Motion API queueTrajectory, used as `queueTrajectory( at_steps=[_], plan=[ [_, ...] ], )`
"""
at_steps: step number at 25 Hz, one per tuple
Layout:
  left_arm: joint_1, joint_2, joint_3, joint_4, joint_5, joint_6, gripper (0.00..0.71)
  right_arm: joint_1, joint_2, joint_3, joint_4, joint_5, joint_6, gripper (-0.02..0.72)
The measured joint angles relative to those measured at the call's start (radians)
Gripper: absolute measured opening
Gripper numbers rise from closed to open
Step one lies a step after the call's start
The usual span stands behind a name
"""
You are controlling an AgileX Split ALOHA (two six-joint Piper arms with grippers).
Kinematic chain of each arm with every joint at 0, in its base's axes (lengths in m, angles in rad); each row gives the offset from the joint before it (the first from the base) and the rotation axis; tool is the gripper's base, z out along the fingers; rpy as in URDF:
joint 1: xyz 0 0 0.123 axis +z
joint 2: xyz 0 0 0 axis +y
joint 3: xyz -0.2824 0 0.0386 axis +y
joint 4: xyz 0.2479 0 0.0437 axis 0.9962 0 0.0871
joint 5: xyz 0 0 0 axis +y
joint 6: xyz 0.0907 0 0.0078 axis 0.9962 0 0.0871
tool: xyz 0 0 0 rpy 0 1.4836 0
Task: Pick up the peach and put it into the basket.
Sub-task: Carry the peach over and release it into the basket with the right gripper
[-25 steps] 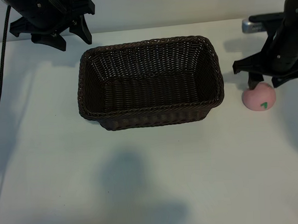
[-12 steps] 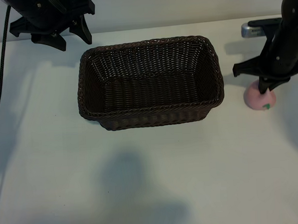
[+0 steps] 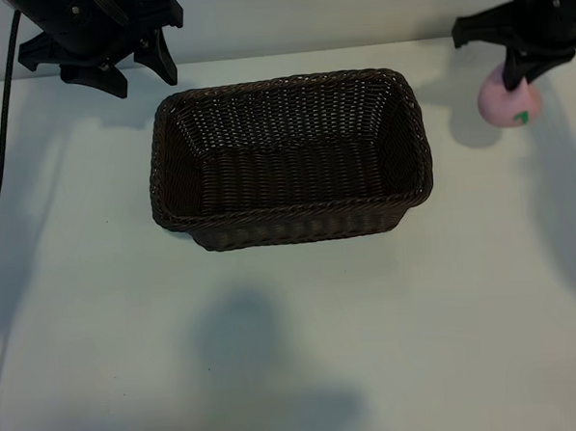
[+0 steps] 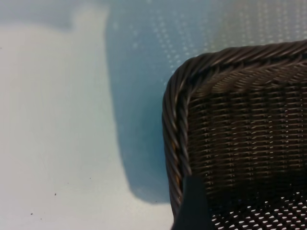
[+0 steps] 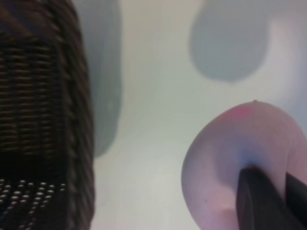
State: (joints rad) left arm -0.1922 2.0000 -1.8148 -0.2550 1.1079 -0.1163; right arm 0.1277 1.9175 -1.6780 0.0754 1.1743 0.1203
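Carrying the small round pink toy peach (image 3: 507, 103) pinched in our right gripper (image 3: 518, 76) above the white table (image 3: 304, 330), right of the dark brown woven wicker basket (image 3: 293, 220), we must next swing over its rim and release, our left gripper (image 3: 101, 51) parked wide behind.

A robot test bench in a lab: a plain white table (image 3: 276, 351), black robot arms at eleven (image 3: 85, 33) and one o'clock (image 3: 539, 19).
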Motion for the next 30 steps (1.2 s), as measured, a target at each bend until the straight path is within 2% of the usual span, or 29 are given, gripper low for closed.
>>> queueTrajectory(
  at_steps=[6, 10, 15, 22, 28, 30],
  plan=[
    [0.0, 0.0, 0.0, 0.0, 0.0, 0.001, 0.575, 0.094, 0.0, -0.059, 0.04, 0.031, 0.0, 0.046],
    [0.0, 0.0, 0.0, 0.0, 0.0, 0.001, 0.575, 0.181, 0.0, -0.064, 0.076, 0.0, 0.0, 0.046],
    [0.0, 0.0, 0.0, 0.0, 0.0, 0.001, 0.575, 0.256, 0.026, -0.068, 0.121, -0.079, 0.0, 0.046],
    [0.0, 0.0, 0.0, 0.0, 0.0, 0.001, 0.575, 0.304, 0.138, -0.068, 0.155, -0.169, -0.023, 0.046],
    [0.0, 0.0, 0.0, 0.0, 0.0, 0.001, 0.575, 0.313, 0.165, -0.068, 0.159, -0.185, -0.045, 0.054],
    [0.0, 0.0, 0.0, 0.0, 0.0, 0.001, 0.575, 0.313, 0.166, -0.068, 0.158, -0.185, -0.055, 0.08]
  ],
)
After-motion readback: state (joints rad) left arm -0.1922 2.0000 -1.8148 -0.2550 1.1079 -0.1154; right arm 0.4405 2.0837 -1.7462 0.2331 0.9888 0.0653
